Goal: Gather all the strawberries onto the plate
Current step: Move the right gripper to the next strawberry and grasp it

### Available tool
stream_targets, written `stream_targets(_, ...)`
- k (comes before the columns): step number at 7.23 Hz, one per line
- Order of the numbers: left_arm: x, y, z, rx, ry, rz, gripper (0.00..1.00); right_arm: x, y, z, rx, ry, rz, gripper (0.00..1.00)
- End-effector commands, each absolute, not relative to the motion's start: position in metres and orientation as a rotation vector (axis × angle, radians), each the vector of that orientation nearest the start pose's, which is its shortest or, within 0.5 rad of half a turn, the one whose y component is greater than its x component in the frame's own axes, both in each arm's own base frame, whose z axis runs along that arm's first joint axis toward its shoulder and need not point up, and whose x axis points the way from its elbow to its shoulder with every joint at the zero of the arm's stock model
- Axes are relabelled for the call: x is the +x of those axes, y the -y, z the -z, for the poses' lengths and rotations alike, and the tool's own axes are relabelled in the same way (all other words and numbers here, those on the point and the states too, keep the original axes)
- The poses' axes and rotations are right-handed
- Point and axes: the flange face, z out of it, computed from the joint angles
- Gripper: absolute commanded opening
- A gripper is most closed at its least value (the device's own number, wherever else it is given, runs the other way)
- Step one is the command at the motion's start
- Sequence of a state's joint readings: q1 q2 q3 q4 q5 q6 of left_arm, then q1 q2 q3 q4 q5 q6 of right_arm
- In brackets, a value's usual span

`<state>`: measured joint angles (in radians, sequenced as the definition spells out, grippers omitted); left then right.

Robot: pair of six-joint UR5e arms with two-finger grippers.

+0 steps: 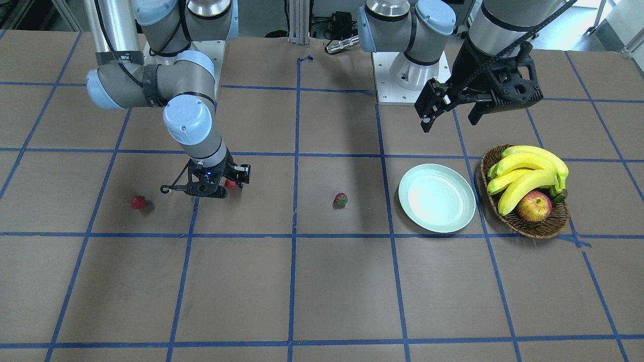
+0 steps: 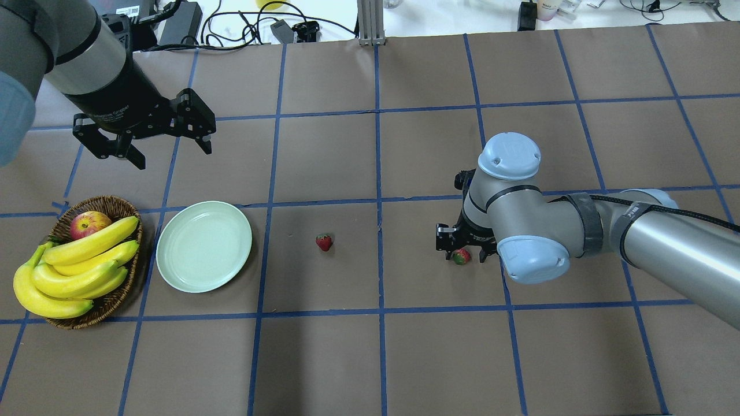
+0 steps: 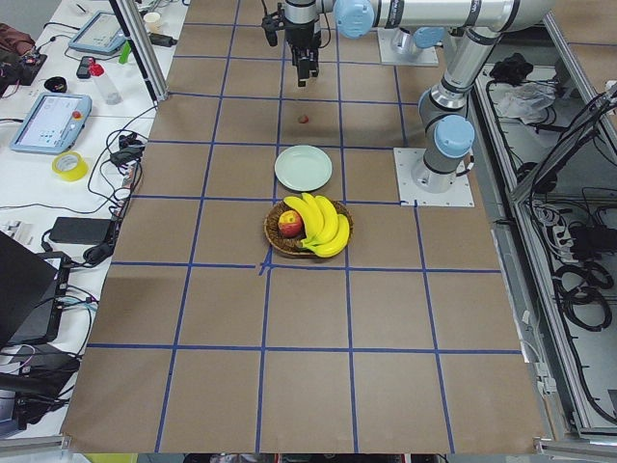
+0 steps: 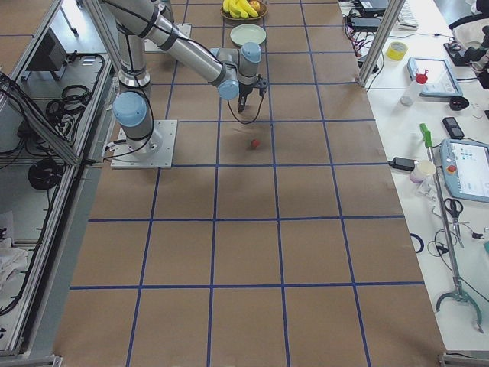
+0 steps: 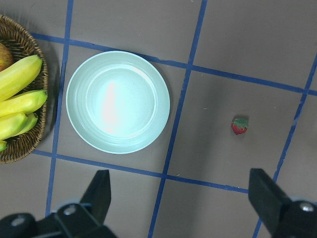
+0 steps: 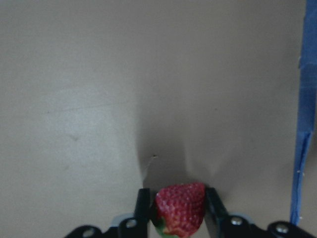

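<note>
My right gripper [image 6: 174, 196] is low over the table and closing around a red strawberry [image 6: 179, 210], a finger at each of its sides. The overhead view shows that strawberry [image 2: 461, 256] just under the wrist. A second strawberry [image 2: 324, 241] lies loose mid-table, right of the pale green plate [image 2: 203, 245], which has nothing on it. The front view shows a third strawberry [image 1: 139, 202] alone beyond the right arm. My left gripper [image 2: 173, 156] hangs open and high behind the plate. Its wrist view looks down on the plate [image 5: 118, 101] and the middle strawberry [image 5: 239, 126].
A wicker basket [image 2: 104, 205] holding bananas [image 2: 75, 266] and an apple [image 2: 88, 223] stands beside the plate on the robot's left. Blue tape lines grid the brown table. Cables and gear lie past the far edge.
</note>
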<state>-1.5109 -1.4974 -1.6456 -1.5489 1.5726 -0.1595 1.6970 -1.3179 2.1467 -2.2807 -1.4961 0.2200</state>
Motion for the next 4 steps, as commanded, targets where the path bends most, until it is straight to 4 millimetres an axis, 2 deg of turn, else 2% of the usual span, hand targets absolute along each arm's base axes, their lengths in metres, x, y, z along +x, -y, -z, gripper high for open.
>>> stream_targets(1, -0.106, 0.470, -0.488, -0.347, -3.128, 0.031, 1.00, 0.204, 0.446, -0.185, 0.152, -3.056, -0.156, 0.02)
stream_targets(2, -0.105, 0.470, -0.488, -0.344, -3.124, 0.034, 1.00, 0.229, 0.456, -0.202, 0.182, -2.945, -0.143, 0.01)
stream_targets(3, -0.105, 0.470, -0.488, -0.344, -3.122, 0.034, 1.00, 0.271, 0.466, -0.214, 0.211, -2.873, -0.156, 0.01)
stream_targets(4, -0.105, 0.470, -0.488, -0.344, -3.122, 0.031, 1.00, 0.322, 0.475, -0.216, 0.205, -2.880, -0.144, 0.01)
